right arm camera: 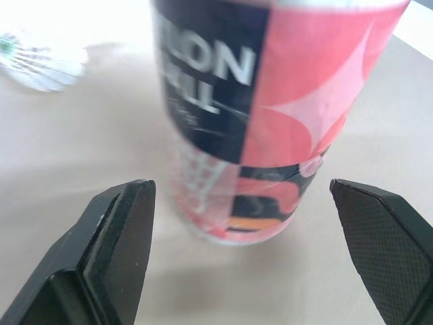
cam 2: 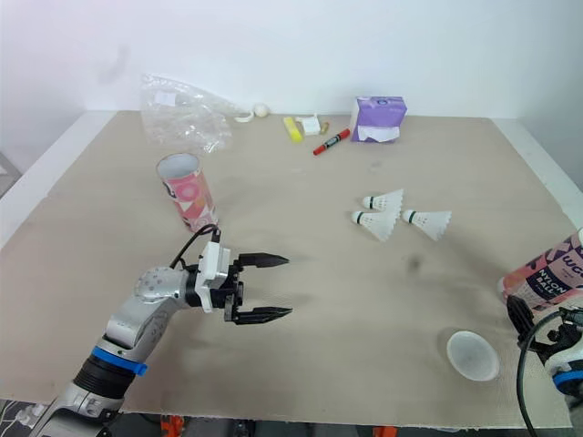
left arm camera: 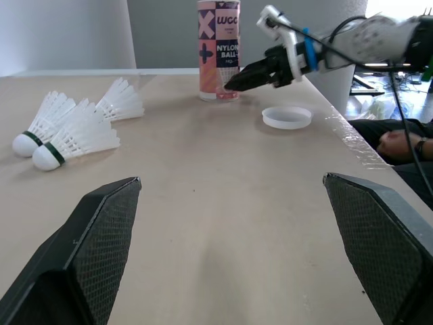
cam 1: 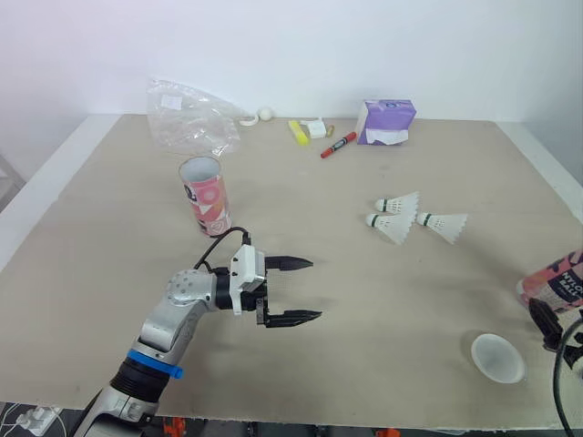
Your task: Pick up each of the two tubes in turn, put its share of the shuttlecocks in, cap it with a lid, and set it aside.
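Right hand (right arm camera: 240,186) released, fingers spread wide just before the pink tube (right arm camera: 270,101), upright near the right edge of the worktop (cam 1: 364,291), white lid (cam 1: 497,357) close by. Left hand (cam 1: 314,289) released too, empty, over the worktop. Second tube (cam 1: 205,196) upright, uncapped, well left. Three shuttlecocks (cam 1: 414,217) lying between the tubes.

Pink, navy & white cardboard tube (left arm camera: 218,51) on robot's right: top panel reads "WCO" in navy caps (last letter unsure), w/ a big navy X and a + on the pink panel beside it. Panel below reads "NYLON" over "BALL-", rest lost round the curve. Right wrist view, same tube close up: only "LON" and, on the line under it, "ALL" legible. Second pink & white tube (cam 1: 205,196) on the left, purple box (cam 1: 387,121), red marker pen (cam 1: 338,145): nothing legible.
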Robot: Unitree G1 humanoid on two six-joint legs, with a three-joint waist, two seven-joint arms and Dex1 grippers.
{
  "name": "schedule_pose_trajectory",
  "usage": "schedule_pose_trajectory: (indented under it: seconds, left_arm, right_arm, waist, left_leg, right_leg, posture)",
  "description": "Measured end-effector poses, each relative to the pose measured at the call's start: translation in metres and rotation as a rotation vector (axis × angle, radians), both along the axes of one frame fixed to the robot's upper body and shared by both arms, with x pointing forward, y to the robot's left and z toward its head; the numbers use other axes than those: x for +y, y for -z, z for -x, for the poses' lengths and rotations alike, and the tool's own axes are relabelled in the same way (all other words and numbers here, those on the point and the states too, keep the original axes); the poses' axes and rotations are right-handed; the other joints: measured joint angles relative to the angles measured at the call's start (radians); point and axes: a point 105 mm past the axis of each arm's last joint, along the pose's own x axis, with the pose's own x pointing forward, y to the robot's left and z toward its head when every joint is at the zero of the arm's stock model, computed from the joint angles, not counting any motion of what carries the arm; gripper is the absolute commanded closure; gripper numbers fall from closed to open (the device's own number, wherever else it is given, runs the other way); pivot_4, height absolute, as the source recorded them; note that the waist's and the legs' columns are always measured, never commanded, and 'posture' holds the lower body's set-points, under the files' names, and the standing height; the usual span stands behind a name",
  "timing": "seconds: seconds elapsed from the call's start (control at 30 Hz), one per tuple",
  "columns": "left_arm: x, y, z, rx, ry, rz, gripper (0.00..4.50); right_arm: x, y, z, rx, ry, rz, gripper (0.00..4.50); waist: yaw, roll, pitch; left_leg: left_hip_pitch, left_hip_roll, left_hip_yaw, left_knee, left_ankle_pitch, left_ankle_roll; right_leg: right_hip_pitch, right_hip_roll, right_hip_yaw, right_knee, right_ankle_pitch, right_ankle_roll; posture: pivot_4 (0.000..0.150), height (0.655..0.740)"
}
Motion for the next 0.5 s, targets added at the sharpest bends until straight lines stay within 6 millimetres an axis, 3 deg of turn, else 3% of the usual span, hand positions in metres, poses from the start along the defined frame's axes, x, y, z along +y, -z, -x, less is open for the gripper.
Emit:
schedule_pose_trajectory:
  seconds: [0.1, 0.13, 0.27, 0.4, 0.5]
  left_arm:
    - [0.0, 0.002, -0.002, 0.004, 0.002, -0.006, 0.0]
    - [0.001, 0.003, -0.004, -0.001, -0.01, -0.013, 0.0]
    - [0.005, 0.004, -0.009, -0.007, -0.053, -0.021, 0.0]
    - [0.013, 0.004, -0.018, -0.009, -0.149, -0.018, 0.0]
    - [0.024, 0.009, -0.024, -0.004, -0.25, -0.025, 0.0]
  right_arm:
    - [0.013, -0.007, 0.013, 0.029, -0.08, 0.025, 0.07]
    - [0.026, -0.011, 0.02, 0.06, -0.166, 0.048, 0.07]
    - [0.054, -0.023, 0.024, 0.096, -0.353, 0.111, 0.07]
    - [0.103, -0.037, 0.009, 0.096, -0.638, 0.192, 0.07]
    - [0.149, -0.035, -0.011, 0.071, -0.868, 0.241, 0.07]
  waist:
    - [0.001, 0.0, 0.0]
    - [0.002, 0.001, -0.001]
    - [-0.004, -0.001, 0.0]
    - [-0.004, -0.005, 0.002]
    - [-0.004, -0.008, 0.004]
  left_leg:
    - [-0.001, 0.0, 0.0, 0.0, 0.0, 0.0]
    - [-0.001, 0.0, -0.001, 0.0, 0.0, 0.0]
    - [-0.001, 0.0, 0.001, 0.0, 0.0, 0.0]
    - [0.0, 0.001, 0.0, 0.0, 0.0, 0.0]
    - [0.0, 0.001, 0.0, 0.0, 0.0, 0.0]
  right_leg:
    - [-0.001, 0.0, 0.0, 0.0, 0.0, 0.001]
    - [-0.001, 0.0, -0.001, 0.0, -0.001, 0.001]
    - [-0.001, 0.0, 0.002, -0.001, -0.001, 0.001]
    - [-0.001, 0.0, 0.001, -0.001, -0.001, 0.0]
    - [-0.001, 0.001, 0.0, -0.001, -0.001, 0.0]
  posture:
    - [0.15, 0.74]
    - [0.15, 0.74]
    - [0.15, 0.74]
    - [0.15, 0.74]
    - [0.15, 0.74]
